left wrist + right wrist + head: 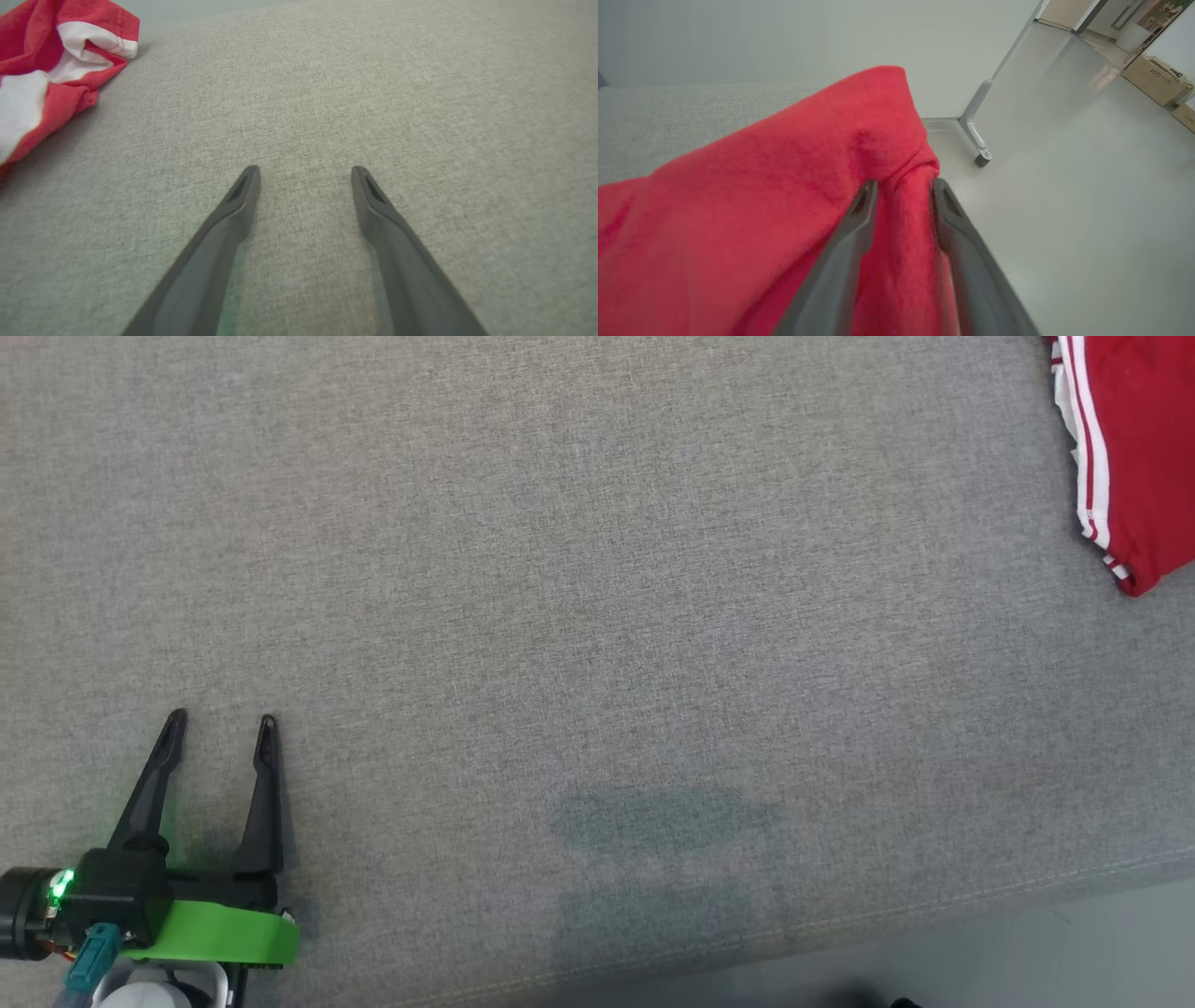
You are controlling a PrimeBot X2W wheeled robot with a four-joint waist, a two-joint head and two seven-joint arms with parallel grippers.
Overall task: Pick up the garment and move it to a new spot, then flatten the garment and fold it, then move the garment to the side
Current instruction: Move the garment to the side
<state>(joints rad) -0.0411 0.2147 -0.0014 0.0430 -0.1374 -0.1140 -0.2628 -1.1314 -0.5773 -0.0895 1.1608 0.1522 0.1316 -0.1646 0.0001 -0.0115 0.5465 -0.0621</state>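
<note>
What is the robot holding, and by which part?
The left fingers are open, empty. A fold of the red garment sits between the right fingers; whether gripped, cannot tell.

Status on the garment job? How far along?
Done: unclear. The red garment lies at the right edge of the grey cushion, looking flat and folded. In hand: right claw straddles a fold of it; left claw open, idle. Remaining: unclear.

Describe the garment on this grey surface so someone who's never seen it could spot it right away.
Start with the wide grey fabric surface and look to the upper right of the head view. The garment lies folded there. It is bright red, with white stripes along its edge.
</note>
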